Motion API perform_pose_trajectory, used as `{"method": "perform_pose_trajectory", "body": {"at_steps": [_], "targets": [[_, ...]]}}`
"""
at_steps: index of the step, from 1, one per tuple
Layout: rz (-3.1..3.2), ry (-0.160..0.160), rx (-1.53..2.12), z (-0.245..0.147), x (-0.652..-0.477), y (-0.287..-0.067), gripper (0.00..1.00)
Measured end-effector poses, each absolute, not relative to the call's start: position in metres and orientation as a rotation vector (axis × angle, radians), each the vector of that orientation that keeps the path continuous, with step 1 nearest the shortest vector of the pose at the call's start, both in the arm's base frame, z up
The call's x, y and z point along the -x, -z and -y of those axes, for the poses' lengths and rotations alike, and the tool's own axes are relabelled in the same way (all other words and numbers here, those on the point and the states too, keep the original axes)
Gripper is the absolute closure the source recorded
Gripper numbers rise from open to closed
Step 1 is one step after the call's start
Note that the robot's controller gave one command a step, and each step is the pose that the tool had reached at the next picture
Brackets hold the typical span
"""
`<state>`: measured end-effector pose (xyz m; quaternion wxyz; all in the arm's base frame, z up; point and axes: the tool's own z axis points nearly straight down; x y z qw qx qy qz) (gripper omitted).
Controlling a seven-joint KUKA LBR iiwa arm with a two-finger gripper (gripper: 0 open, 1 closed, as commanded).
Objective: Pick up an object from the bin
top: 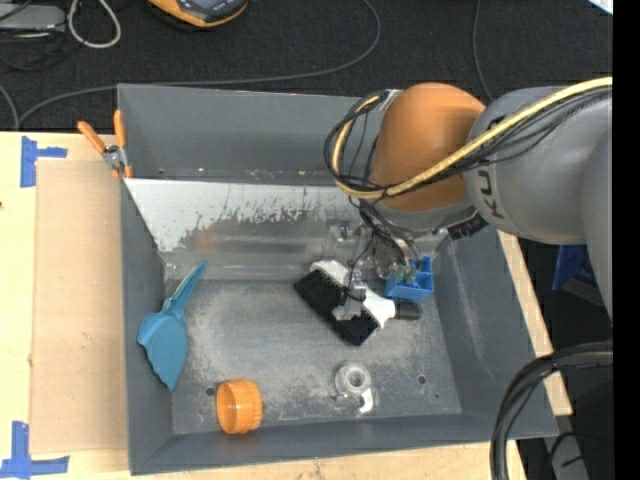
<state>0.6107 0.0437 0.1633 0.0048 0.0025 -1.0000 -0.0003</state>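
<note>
Black oblong thing with a white end (325, 298) lies up and right of the orange cap (239, 406), unlifted; my gripper (366, 276) hangs low over it, open or clamped I cannot tell; grasp and lift remain

The thing under the claw (362, 286) is a flat black oblong piece (322, 295) with white parts (perhaps a small brush; its kind is hard to tell). It lies flat on the floor of the bin (250, 348), right of the middle and somewhat nearer the back wall than the front. Its long side runs on a slant, from upper left down to lower right in the camera view. One white part sits at its upper end, and another sticks out at its lower right end, toward the right wall. The claw covers part of its middle. A small blue block (415, 284) lies just beside it on the right; whether the two touch cannot be told.
</note>
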Motion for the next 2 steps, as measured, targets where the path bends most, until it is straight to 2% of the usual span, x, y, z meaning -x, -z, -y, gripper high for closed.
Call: {"method": "perform_pose_trajectory", "body": {"at_steps": [1, 2], "targets": [[3.14, 0.001, -0.005, -0.043, -0.612, -0.168, 0.0], [3.138, 0.004, 0.176, -0.009, -0.613, -0.071, 0.0]]}}
